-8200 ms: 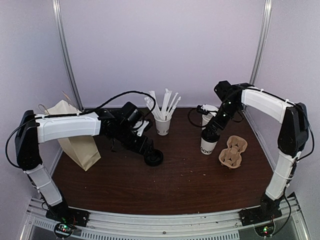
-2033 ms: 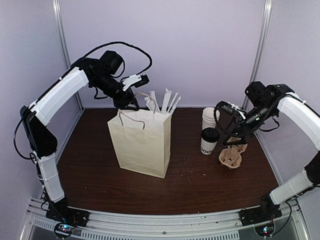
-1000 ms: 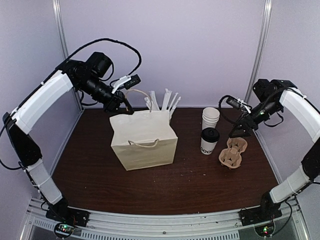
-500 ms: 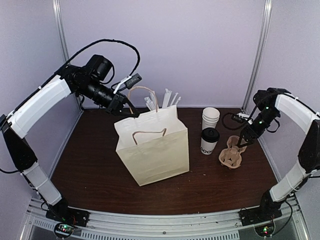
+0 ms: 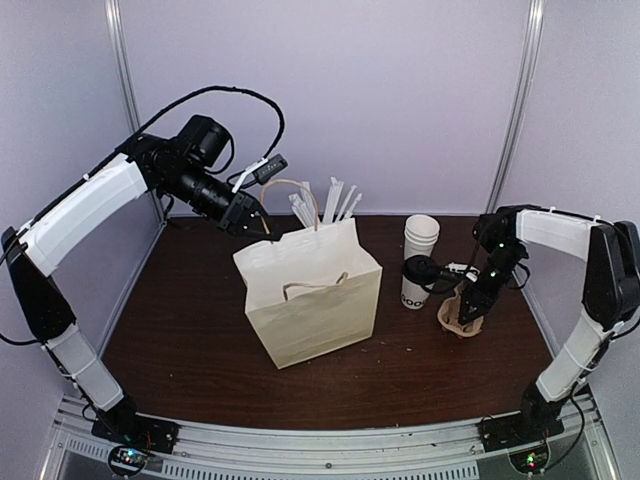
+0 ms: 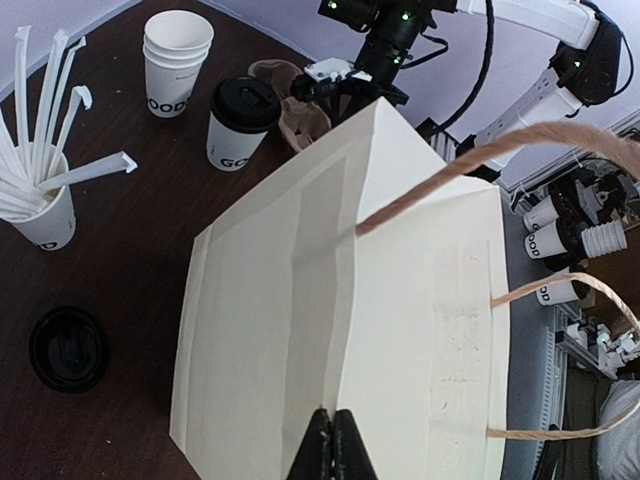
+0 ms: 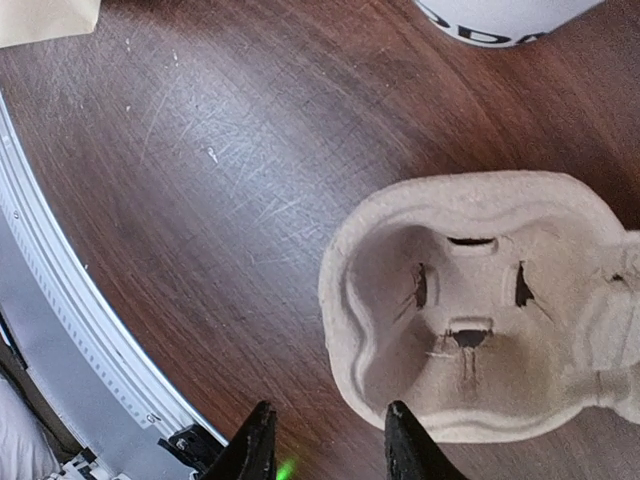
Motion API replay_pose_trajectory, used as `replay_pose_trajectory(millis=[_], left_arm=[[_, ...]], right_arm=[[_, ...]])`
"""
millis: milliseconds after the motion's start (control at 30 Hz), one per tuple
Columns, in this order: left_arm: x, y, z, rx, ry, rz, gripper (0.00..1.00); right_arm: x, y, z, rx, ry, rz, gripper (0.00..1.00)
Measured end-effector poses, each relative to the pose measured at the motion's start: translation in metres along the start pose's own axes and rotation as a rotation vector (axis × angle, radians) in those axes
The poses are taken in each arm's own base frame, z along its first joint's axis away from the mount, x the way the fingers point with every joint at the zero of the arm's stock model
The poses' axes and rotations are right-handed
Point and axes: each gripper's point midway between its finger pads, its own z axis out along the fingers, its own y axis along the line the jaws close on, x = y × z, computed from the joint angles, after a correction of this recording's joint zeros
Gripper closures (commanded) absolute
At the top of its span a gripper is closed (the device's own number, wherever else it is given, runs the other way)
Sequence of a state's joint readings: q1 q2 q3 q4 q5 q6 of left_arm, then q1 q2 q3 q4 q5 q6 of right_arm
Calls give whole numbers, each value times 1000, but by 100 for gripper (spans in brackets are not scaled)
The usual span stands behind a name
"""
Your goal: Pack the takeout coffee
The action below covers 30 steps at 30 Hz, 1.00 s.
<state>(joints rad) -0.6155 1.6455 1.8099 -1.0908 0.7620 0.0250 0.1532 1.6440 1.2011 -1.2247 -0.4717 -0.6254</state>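
Observation:
The takeout coffee point(image 5: 417, 282), a white cup with a black lid, stands right of the cream paper bag point(image 5: 315, 305); it also shows in the left wrist view point(image 6: 238, 125). My left gripper point(image 5: 260, 218) is shut on the bag's top fold point(image 6: 332, 425) and holds it upright. Low over the near end of the brown pulp cup carrier point(image 5: 462, 312), my right gripper point(image 5: 466, 300) has its jaws apart. In the right wrist view, the carrier's rim point(image 7: 370, 390) lies by one fingertip point(image 7: 405, 440). Only the cup's base point(image 7: 500, 20) shows there.
A stack of lidless white cups point(image 5: 421, 235) stands behind the coffee. A cup of white straws point(image 6: 45, 210) sits behind the bag, with a loose black lid point(image 6: 68, 348) near it. A metal rail point(image 7: 70, 330) runs along the table's edge.
My right gripper has dropped down and left onto the carrier, and its jaws have narrowed. The bag has swung slightly in my left gripper's hold.

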Motion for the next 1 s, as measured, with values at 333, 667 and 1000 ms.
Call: replay_pose_trajectory(millis=[333,667,1000], left_arm=[[3,13,4,-49,8,-30,100],[4,17,5,-67,10,-43,100],[9,20,8,-70,23,-53,100]], right_arm=[[9,-10,36,2,97,23,69],[26,-27,38,12,119,113,65],[69,-61,19,76,184,185,46]])
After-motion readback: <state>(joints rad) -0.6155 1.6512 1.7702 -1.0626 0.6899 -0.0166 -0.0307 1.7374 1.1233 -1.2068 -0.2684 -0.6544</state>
